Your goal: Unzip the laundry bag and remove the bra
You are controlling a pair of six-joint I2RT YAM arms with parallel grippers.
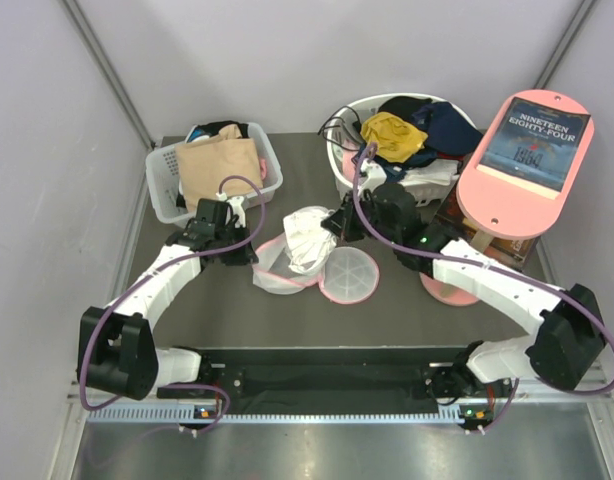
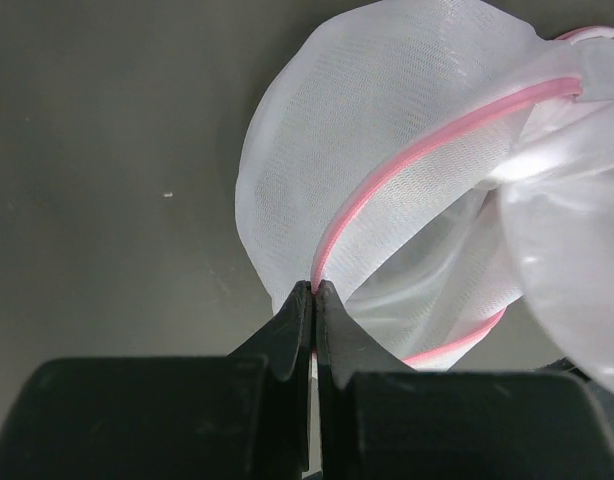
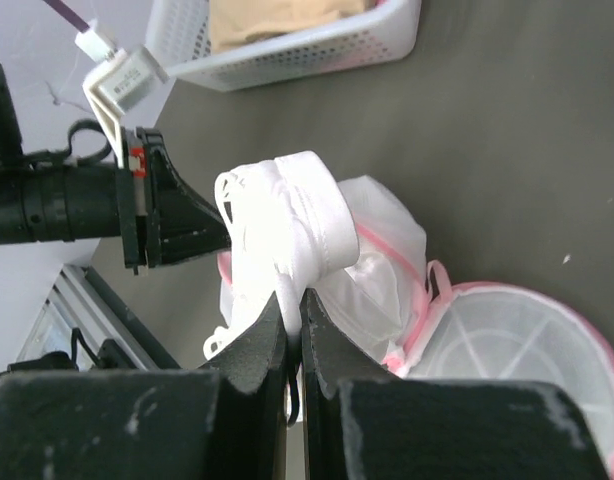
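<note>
The laundry bag [image 1: 347,272], white mesh with a pink rim, lies open on the table's middle, its round lid flat at the right. It also shows in the left wrist view [image 2: 407,170] and the right wrist view [image 3: 507,350]. My left gripper [image 1: 249,252] is shut on the bag's pink rim [image 2: 315,288] at its left side. My right gripper [image 1: 332,222] is shut on the white bra [image 1: 307,235], lifted partly above the bag. The bra shows bunched between the right fingers in the right wrist view [image 3: 287,215].
A white slotted basket [image 1: 167,185] with a beige garment [image 1: 217,165] stands at the back left. Another white basket [image 1: 339,165] with a mustard-yellow cloth [image 1: 390,135] and dark clothes stands at the back right. A pink stand holding a book [image 1: 532,145] is on the right.
</note>
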